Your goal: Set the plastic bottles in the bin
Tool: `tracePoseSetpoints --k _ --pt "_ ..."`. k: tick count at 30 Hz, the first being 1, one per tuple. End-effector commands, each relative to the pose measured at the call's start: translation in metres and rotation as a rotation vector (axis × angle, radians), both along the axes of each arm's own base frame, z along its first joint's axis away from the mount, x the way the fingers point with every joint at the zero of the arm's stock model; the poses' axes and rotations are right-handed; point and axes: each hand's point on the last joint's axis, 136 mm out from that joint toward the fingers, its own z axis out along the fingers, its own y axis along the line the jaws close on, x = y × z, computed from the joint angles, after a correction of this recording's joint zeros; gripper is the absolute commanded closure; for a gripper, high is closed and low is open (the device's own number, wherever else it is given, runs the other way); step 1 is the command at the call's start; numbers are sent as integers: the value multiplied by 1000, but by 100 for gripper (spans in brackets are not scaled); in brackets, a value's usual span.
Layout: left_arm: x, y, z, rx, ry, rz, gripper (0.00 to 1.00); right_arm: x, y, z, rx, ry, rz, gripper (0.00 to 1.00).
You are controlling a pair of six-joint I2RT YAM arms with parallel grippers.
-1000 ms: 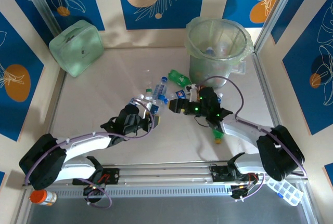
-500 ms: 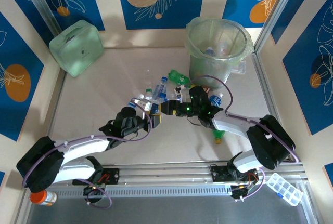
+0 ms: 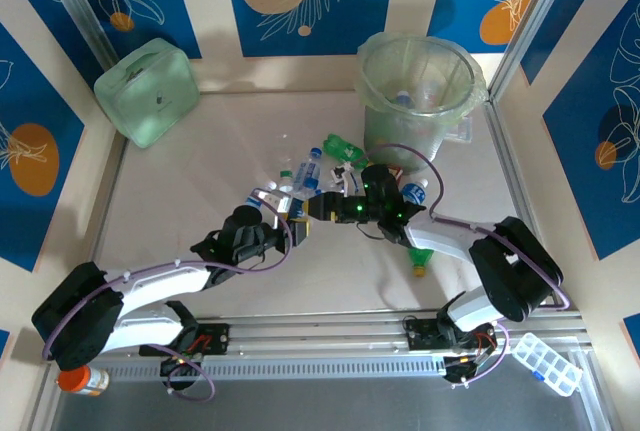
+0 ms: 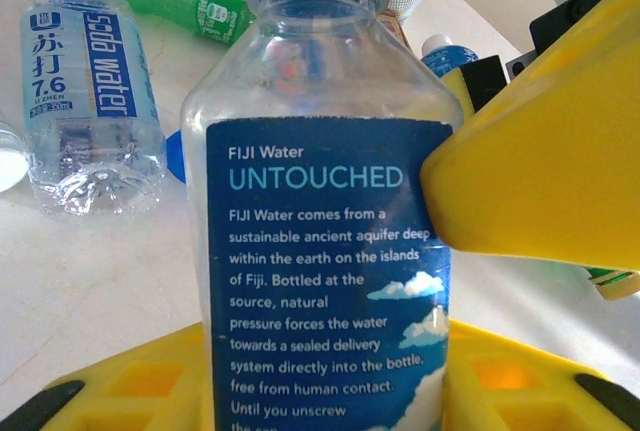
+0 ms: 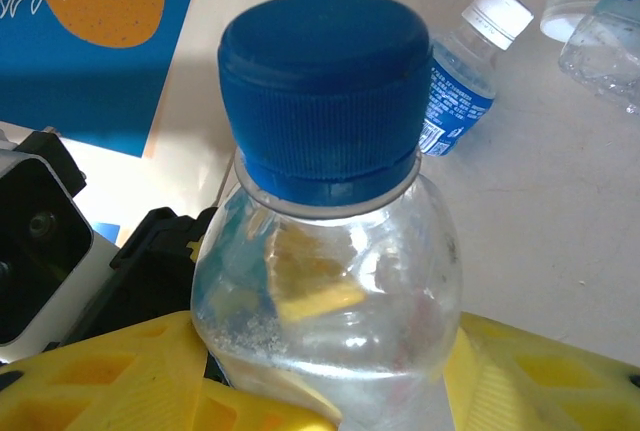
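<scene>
A clear Fiji plastic bottle (image 4: pixel 320 201) with a blue label and blue cap (image 5: pixel 325 91) is held low over the table centre (image 3: pixel 303 213). My left gripper (image 4: pixel 325 371) is shut on its lower body. My right gripper (image 5: pixel 330 381) comes in from the right (image 3: pixel 322 209) and is shut on the same bottle just under the neck; one of its yellow fingers (image 4: pixel 540 161) presses the label's edge. More plastic bottles lie behind: a soda water one (image 4: pixel 90 101), a green one (image 3: pixel 345 147) and a small white-capped one (image 5: pixel 465 71). The bin (image 3: pixel 400 136) stands at the back right.
A mint-green case (image 3: pixel 148 91) sits at the back left. Another bottle (image 3: pixel 422 261) lies under the right arm. An orange-capped jar (image 3: pixel 80 379) and a clear compartment box (image 3: pixel 545 363) rest past the front rail. Angled walls close in both sides.
My right gripper has moved left to the bottle in my left gripper, and its jaws have narrowed onto it. The left arm has shifted only slightly.
</scene>
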Motion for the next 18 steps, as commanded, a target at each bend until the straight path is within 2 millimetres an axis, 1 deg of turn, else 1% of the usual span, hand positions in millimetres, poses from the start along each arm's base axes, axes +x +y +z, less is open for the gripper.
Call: tracePoseSetpoints --k 1,6,9,13,18 --pt "-6 -16 17 -49 -39 -62 57 -10 14 12 31 -15 74 37" --pt "-6 -17 16 -43 -39 -66 56 -10 15 11 24 -14 77 37" --pt "-6 -19 15 -33 -35 -73 55 -9 14 10 18 -21 72 39" --pt "-8 -20 16 -29 -40 -76 46 -7 10 10 6 -28 48 47" --pt "-10 -15 23 -30 -58 -72 27 -5 4 13 2 -50 23 48"
